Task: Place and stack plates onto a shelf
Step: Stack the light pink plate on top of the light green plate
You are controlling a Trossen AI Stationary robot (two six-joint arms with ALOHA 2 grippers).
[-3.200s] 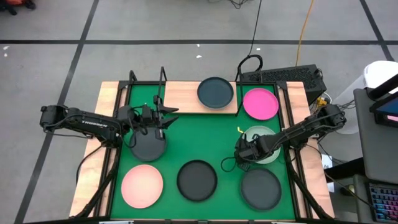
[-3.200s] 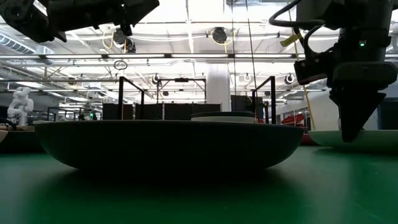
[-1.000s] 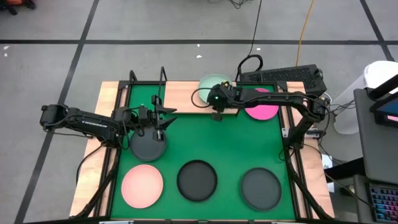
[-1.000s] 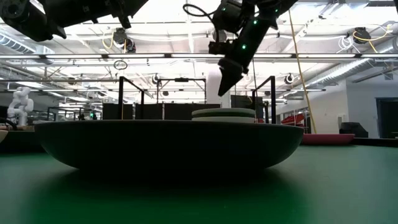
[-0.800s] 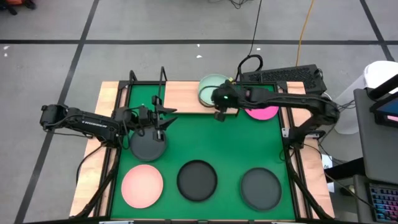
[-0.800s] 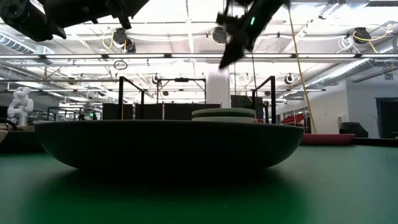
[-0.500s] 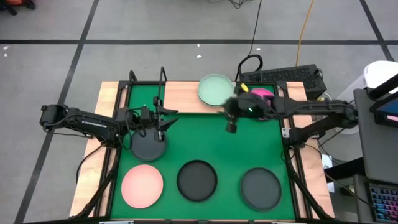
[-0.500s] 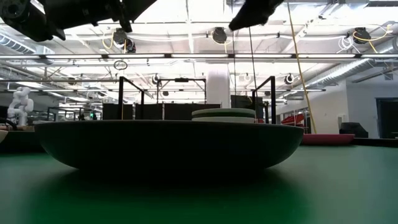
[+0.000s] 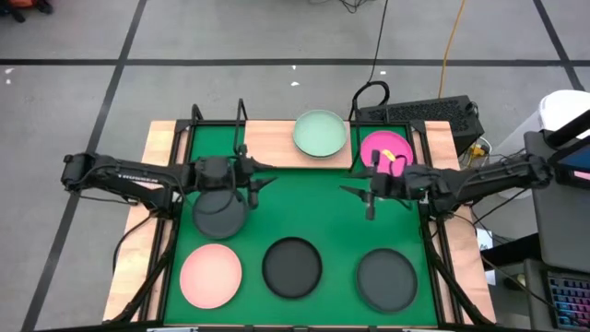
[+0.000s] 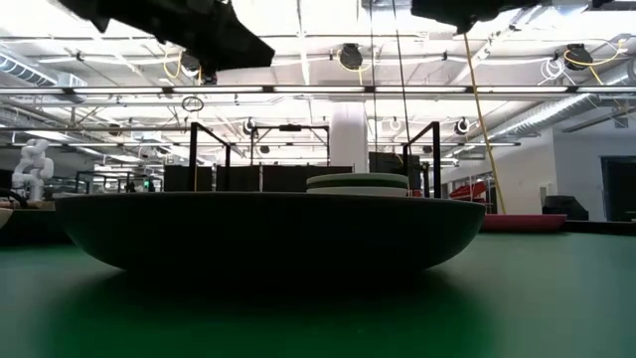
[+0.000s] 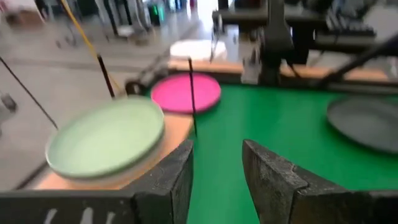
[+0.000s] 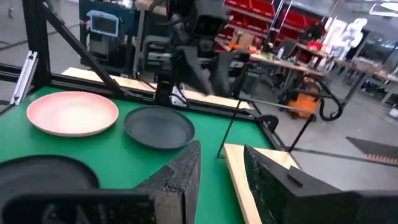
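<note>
From above, the shelf (image 9: 277,144) lies along the far edge of the green mat (image 9: 304,217) on the bench (image 9: 157,138). On its right part sits the pale green plate (image 9: 320,134). The magenta plate (image 9: 385,152) is on the mat just beside the right end of the shelf. A dark plate (image 9: 219,212) lies under the left arm, and along the near edge are the light pink plate (image 9: 211,276), a black plate (image 9: 292,266) and a dark grey plate (image 9: 386,279). The left gripper (image 9: 261,175) hangs above the mat near the left part of the shelf and holds nothing. The right gripper (image 9: 359,198) hangs over the middle right of the mat, beside the magenta plate, also with nothing in it.

In the low view, a big dark plate (image 10: 268,231) fills the front, and behind it the green plate (image 10: 357,182) lies on another plate on the shelf.

In the left wrist view, the fingers (image 11: 171,180) stand apart with only mat between them; the green plate (image 11: 107,137) and the magenta plate (image 11: 186,93) are ahead.

In the right wrist view, the fingers (image 12: 180,171) are also spread and empty; the pink plate (image 12: 73,112) and a dark plate (image 12: 159,127) lie ahead
</note>
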